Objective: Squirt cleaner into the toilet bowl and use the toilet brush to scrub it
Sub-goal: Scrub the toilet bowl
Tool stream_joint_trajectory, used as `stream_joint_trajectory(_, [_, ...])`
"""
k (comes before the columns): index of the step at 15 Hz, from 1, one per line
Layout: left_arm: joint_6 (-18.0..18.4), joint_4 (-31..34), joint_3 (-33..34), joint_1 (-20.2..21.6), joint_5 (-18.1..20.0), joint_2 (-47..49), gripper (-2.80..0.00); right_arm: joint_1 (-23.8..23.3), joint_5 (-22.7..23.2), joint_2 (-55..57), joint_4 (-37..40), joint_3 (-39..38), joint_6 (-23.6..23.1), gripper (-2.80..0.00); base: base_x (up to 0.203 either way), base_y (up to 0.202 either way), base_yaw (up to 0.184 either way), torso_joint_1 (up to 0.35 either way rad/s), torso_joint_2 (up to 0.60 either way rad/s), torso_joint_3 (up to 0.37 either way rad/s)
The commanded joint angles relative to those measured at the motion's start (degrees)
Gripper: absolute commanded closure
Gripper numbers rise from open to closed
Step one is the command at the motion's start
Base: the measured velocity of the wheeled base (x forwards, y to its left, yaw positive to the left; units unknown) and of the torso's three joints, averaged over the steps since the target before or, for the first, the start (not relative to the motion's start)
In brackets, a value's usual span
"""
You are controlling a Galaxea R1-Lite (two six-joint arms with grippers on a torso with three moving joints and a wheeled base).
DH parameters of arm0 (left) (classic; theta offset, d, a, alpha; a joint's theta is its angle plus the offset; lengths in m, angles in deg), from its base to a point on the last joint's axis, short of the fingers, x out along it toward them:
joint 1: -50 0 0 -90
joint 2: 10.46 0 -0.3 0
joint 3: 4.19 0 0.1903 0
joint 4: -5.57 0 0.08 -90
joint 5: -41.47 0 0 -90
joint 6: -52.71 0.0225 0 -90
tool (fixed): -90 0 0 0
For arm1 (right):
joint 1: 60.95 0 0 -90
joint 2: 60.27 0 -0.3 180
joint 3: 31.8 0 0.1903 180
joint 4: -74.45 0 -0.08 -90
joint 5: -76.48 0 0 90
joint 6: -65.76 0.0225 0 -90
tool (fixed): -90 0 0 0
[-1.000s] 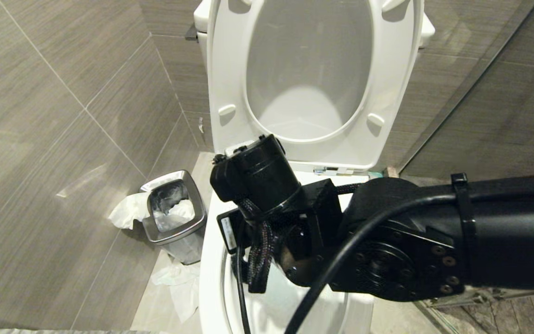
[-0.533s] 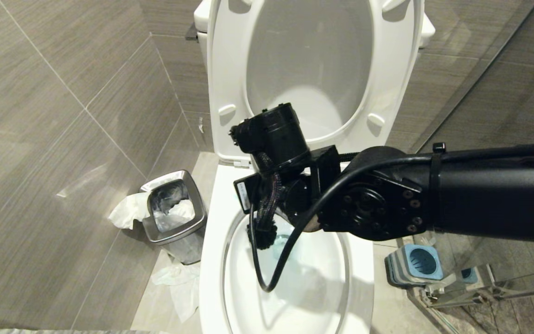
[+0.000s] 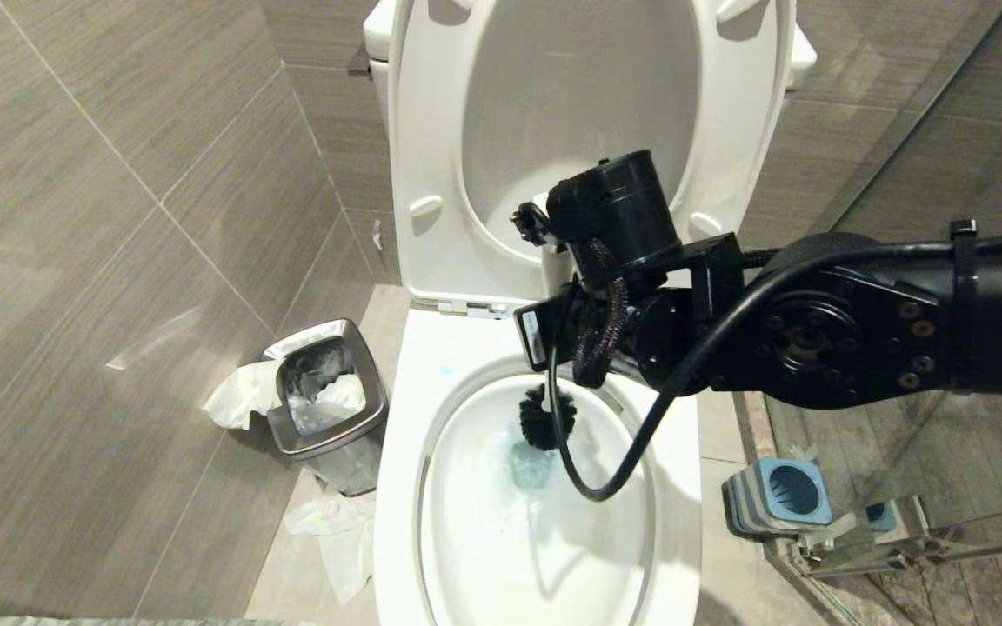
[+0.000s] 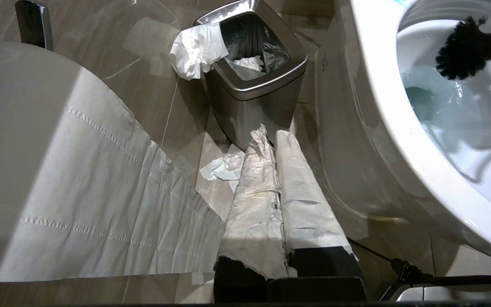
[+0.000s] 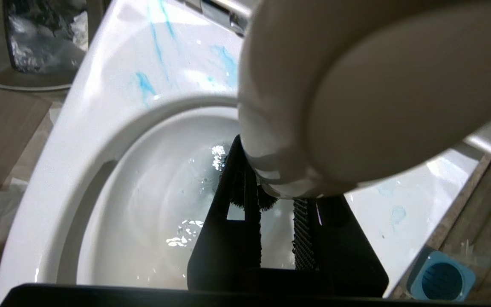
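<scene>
Grey-tiled bathroom, glossy white ceramic toilet bowl centre, seat and lid up. Right tool over the bowl's far end, closed narrowly on the light-grey handle of the toilet brush; round black bristle head sits low inside the basin, just above the water. Pale turquoise cleaner streaks the far rim, tints the water. Left tool, paper-wrapped, pressed together, hangs low left of the bowl near the steel-rimmed waste bin. Blue-and-grey square holder on floor, right.

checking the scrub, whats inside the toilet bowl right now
Inside the toilet bowl: the toilet brush head above blue-tinted water, cleaner streaks on the rim. The right arm hides the brush handle.
</scene>
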State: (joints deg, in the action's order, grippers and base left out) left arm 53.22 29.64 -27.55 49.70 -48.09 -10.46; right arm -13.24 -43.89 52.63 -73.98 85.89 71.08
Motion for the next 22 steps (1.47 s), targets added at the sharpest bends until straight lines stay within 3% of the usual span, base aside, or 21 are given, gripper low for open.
stream_joint_trajectory(1, [0.0,0.0,0.1,0.0,0.0,0.0,0.0,-0.2,0.7,-5.3,0.1,-6.2,0.2,0.0,0.0,0.0,0.0,0.0,0.0,0.0])
stream_joint_trajectory(6, [0.0,0.0,0.1,0.0,0.0,0.0,0.0,0.1,2.1,-14.6,-0.3,-21.8,2.1,0.0,0.0,0.0,0.0,0.0,0.0,0.0])
stream_joint_trajectory(10, [0.0,0.0,0.1,0.0,0.0,0.0,0.0,6.6,4.0,-17.9,-0.6,-27.7,8.9,0.0,0.0,0.0,0.0,0.0,0.0,0.0])
stream_joint_trajectory(14, [0.0,0.0,0.1,0.0,0.0,0.0,0.0,12.0,5.4,-15.3,-1.0,-27.2,13.4,0.0,0.0,0.0,0.0,0.0,0.0,0.0])
stream_joint_trajectory(18, [0.0,0.0,0.1,0.0,0.0,0.0,0.0,12.3,4.9,-8.2,-8.0,-22.5,13.4,0.0,0.0,0.0,0.0,0.0,0.0,0.0])
stream_joint_trajectory(22, [0.0,0.0,0.1,0.0,0.0,0.0,0.0,10.8,4.7,-2.4,-8.7,-15.0,13.1,0.0,0.0,0.0,0.0,0.0,0.0,0.0])
